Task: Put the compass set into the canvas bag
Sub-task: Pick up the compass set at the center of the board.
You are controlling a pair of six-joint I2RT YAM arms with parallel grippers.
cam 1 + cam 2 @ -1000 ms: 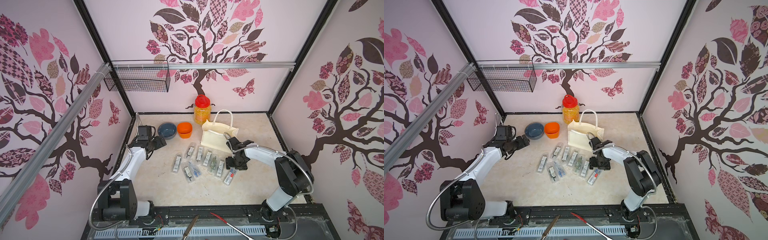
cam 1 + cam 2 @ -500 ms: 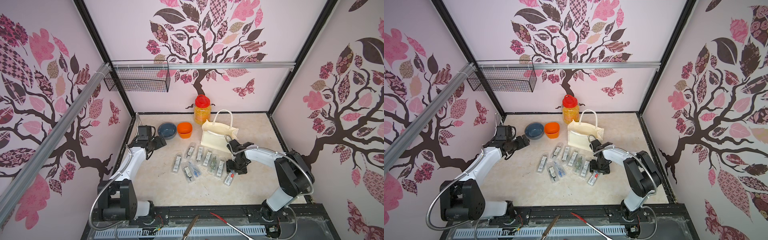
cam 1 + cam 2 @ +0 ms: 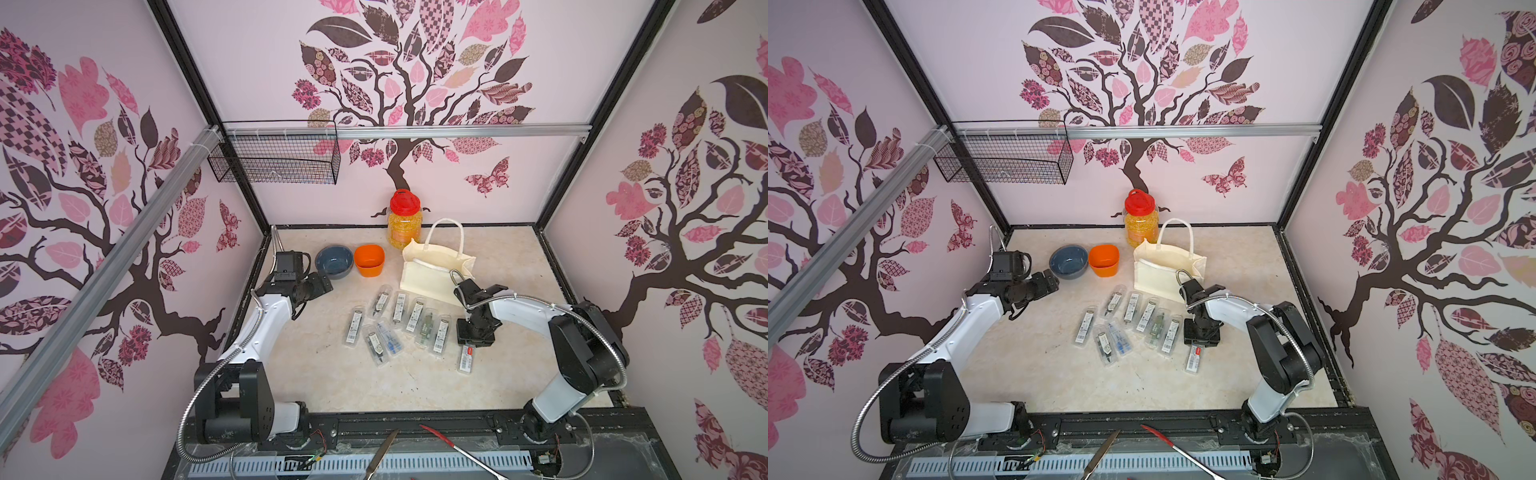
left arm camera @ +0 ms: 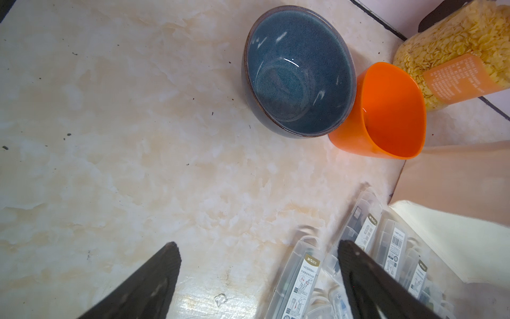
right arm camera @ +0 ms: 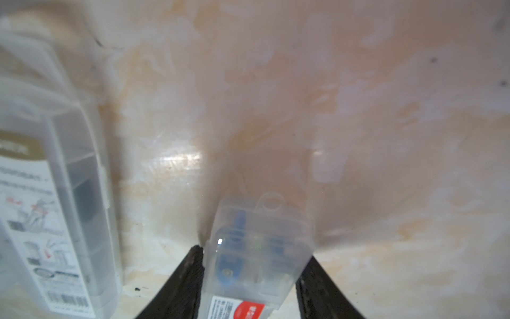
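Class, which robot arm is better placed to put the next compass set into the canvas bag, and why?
Right. The right gripper is closing on the red-labelled compass set near the canvas bag. The left gripper hangs open by the blue bowl, holding nothing.

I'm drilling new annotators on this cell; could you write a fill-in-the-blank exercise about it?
1. The right end effector straddles a clear case whose label is white and ___.
2. The left end effector is ___ and holds nothing.
3. The blue bowl sits beside the ___ cup.
4. The jar holds ___ flakes.
Missing words: red; open; orange; yellow.
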